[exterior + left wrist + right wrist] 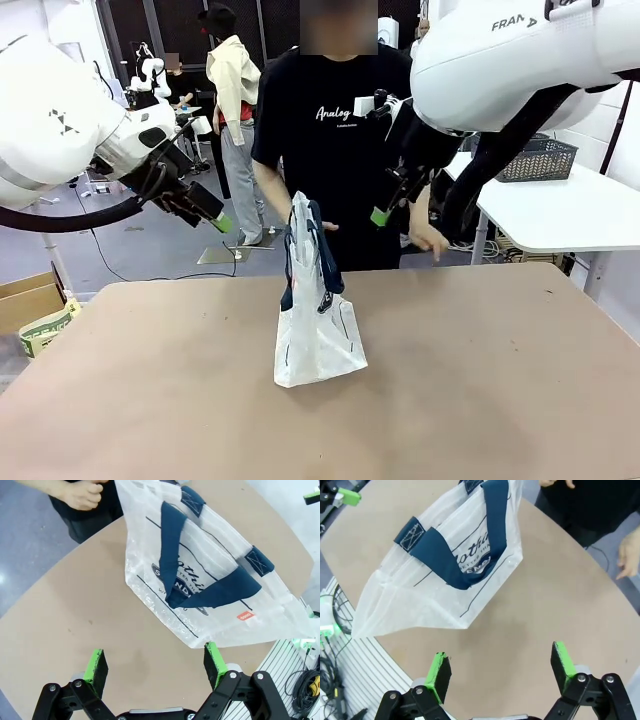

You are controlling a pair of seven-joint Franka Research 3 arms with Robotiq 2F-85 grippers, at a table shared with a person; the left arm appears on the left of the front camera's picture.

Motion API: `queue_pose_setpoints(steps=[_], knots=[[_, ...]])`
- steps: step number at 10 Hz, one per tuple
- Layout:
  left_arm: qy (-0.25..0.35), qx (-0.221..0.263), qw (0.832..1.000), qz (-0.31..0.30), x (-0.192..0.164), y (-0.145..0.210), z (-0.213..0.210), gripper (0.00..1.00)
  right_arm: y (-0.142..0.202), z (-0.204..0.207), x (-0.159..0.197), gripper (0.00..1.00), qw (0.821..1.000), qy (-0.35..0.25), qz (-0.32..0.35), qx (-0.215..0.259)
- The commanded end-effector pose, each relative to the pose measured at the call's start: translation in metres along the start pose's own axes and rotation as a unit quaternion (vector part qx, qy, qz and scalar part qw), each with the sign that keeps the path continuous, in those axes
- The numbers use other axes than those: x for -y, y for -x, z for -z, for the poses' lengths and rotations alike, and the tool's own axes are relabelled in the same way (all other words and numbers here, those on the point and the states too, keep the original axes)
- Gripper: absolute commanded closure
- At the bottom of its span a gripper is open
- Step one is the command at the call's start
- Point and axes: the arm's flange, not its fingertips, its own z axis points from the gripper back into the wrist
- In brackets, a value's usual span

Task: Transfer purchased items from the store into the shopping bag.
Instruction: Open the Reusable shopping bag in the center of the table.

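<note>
Bag (318, 340) upright mid-table (500, 400), person's hands off it. Left gripper (155, 662), right gripper (500, 662): fingers apart, empty, above table, flanking bag. Left wrist view: red tag (244, 616) on bag's face. Front view: grey basket (540, 158) on side table (560, 215).

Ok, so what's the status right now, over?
Both jaws open, empty, above the table. Bag upright mid-table, handles hanging down. Person's hands off the bag.
</note>
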Motion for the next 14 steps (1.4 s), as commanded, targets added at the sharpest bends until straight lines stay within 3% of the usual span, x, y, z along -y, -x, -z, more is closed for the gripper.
queue_pose_setpoints(steps=[1, 2, 3, 5, 8, 10, 11, 12, 14], knots=[[-0.007, -0.002, 1.000, -0.016, -0.006, 0.003, -0.003, 0.00, 0.014, -0.002, -0.003, 0.00, 1.000, -0.007, 0.001, 0.000], [0.000, 0.000, 1.000, 0.000, 0.000, 0.000, 0.000, 0.00, 0.014, -0.002, -0.003, 0.00, 1.000, -0.007, 0.001, 0.000], [-0.002, -0.023, 0.999, -0.037, 0.009, -0.008, 0.006, 0.00, 0.003, -0.001, -0.001, 0.00, 1.000, 0.001, 0.000, -0.001], [-0.014, -0.064, 0.987, -0.146, 0.022, -0.034, 0.009, 0.00, -0.041, 0.000, 0.020, 0.00, 0.997, -0.007, 0.068, -0.038], [-0.007, -0.093, 0.978, -0.188, 0.038, -0.063, 0.027, 0.00, -0.111, 0.011, 0.040, 0.00, 0.988, -0.007, 0.116, -0.105], [0.004, -0.114, 0.967, -0.228, 0.041, -0.083, 0.040, 0.00, -0.140, 0.025, 0.054, 0.00, 0.984, -0.017, 0.134, -0.115], [-0.004, -0.092, 0.977, -0.194, 0.042, -0.055, 0.031, 0.00, -0.131, 0.022, 0.054, 0.00, 0.992, 0.022, 0.088, -0.085], [-0.004, -0.092, 0.977, -0.194, 0.042, -0.055, 0.031, 0.00, -0.113, 0.025, 0.048, 0.00, 0.987, -0.016, 0.125, -0.102], [-0.004, -0.092, 0.977, -0.194, 0.042, -0.055, 0.031, 0.00, -0.113, 0.025, 0.048, 0.00, 0.987, -0.016, 0.125, -0.102]])
